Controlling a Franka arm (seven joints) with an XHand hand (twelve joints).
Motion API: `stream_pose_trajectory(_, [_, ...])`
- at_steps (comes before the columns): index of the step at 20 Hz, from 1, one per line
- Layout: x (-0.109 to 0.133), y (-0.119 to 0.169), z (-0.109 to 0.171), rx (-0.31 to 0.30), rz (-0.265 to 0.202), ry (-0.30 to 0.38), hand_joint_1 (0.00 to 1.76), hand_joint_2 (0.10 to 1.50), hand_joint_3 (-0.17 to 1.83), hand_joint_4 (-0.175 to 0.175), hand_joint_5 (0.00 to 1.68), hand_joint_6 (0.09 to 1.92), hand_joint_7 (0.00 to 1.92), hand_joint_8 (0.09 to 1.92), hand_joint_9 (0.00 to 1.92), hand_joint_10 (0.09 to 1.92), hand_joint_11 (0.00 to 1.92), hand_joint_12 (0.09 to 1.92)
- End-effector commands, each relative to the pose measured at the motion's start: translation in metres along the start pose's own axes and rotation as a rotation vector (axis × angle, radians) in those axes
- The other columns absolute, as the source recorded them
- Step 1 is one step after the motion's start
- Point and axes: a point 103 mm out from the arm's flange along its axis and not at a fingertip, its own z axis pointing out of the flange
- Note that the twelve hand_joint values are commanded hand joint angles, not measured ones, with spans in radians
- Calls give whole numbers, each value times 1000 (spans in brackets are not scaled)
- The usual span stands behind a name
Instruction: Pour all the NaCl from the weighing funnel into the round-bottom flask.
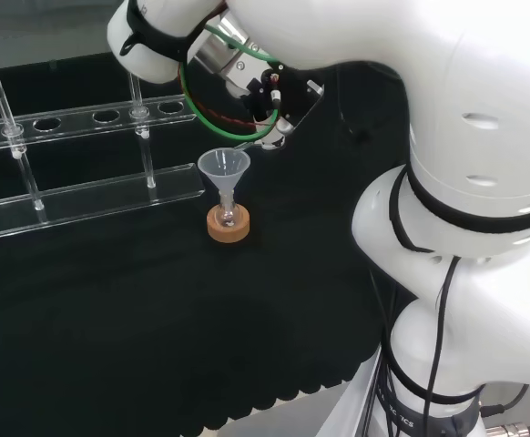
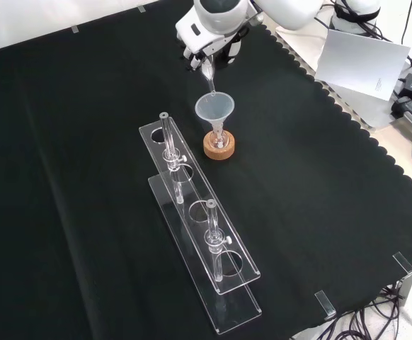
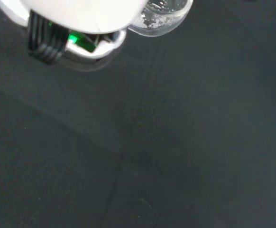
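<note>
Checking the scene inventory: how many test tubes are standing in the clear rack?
2. In the front view, one test tube stands at the rack's far end, near the cork stand; the other test tube is nearer the camera. Clear glass, so another could be missed.

Colours of the bench ware and arm.
Black cloth [image 2: 86,177] throughout; cork-brown ring stand [image 2: 219,146]; clear, colourless funnel [image 2: 214,109] and test-tube rack [image 2: 199,234]; white grains in the clear weighing funnel [image 3: 159,16]; white arm links [image 1: 465,182] with green cables [image 1: 233,137].
</note>
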Motion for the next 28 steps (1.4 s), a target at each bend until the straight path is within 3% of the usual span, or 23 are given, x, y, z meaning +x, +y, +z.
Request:
stream_pose_trajectory(1, [2,0,-4,-2,1,-61,1161,624,580,175,1583,87,1214,443,1505,87,1251,746])
stream_pose_trajectory(11, [9,-2,-11,-16,7,-150,1161,624,579,175,1584,87,1215,442,1504,87,1250,745])
stream_pose_trajectory(28, [11,-1,-17,0,39,-234,1161,626,577,175,1584,87,1211,438,1502,87,1249,745])
